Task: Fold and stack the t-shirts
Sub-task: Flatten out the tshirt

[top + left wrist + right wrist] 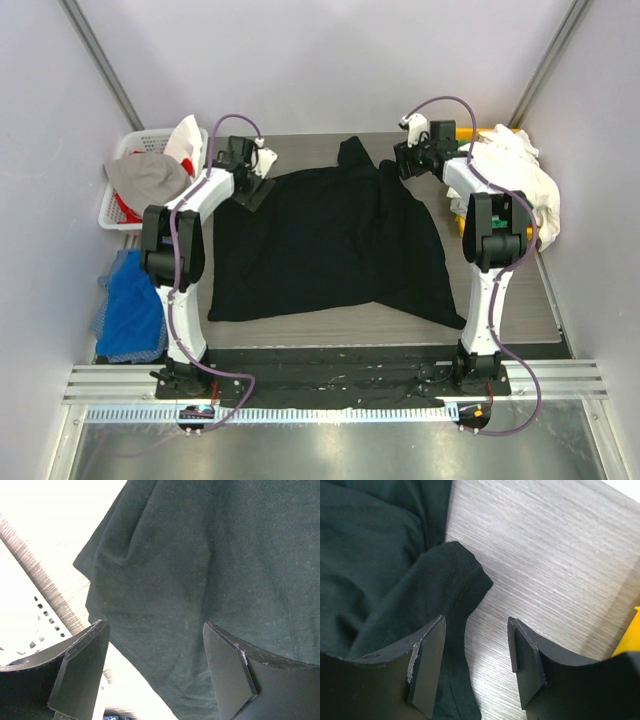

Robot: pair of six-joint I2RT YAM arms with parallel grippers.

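Tabletop, wood-grain, carries the black t-shirt. The shirt lies opened out between the two arms, mostly flat. One narrow part pokes toward the far edge, and the near right corner trails out to a point beside the right arm's base column. Long creases run through its right half.

Left tool: over the shirt's far left corner. In the left wrist view the left tool has its jaws spread wide, with black cloth below the gap. Nothing is pinched between the pads. Contact with the fabric cannot be judged. A strip of bare wood and a white perforated wall show at the left of that view.

Right tool: at the shirt's far right corner. In the right wrist view the right tool is also spread. Its left finger sits over a folded hemmed edge of the shirt. Its right finger sits over bare wood. The gap between them holds nothing.

Surroundings:
- White basket stands off the tabletop's left side. It holds a grey garment and some white and red cloth.
- Blue cloth lies near the left arm's base column.
- Heap of white fabric sits at the far right, just beside the right arm. A sliver of yellow shows under it.
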